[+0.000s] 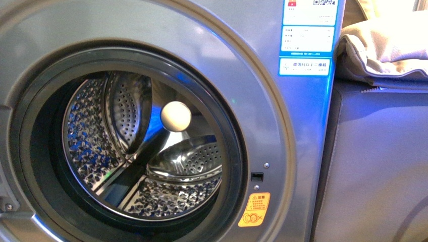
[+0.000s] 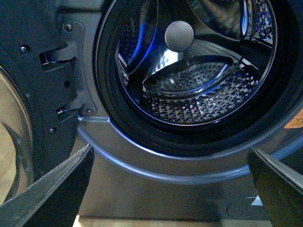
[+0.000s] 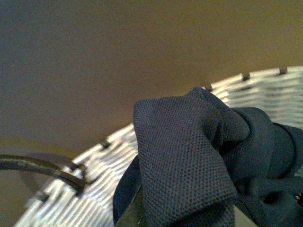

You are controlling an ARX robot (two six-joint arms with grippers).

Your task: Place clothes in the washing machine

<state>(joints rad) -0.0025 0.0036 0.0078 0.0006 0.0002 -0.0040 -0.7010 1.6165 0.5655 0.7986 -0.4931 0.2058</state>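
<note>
clothes [image 3: 189, 156]: navy knit bunched in a white woven basket [image 3: 94, 165]. Looks soft, light and floppy, so I'd pinch the top fold.
left hand [image 2: 170, 156]: spread wide, empty, facing the washing machine [image 1: 282, 126].
right hand: honestly can't tell.

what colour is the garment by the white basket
Dark navy blue, fine knit weave. The right wrist view shows the garment best, bunched against the white basket.

Left gripper [image 2: 170, 148]: black wedge-shaped fingers [image 2: 59, 191] (pale-edged).
</note>
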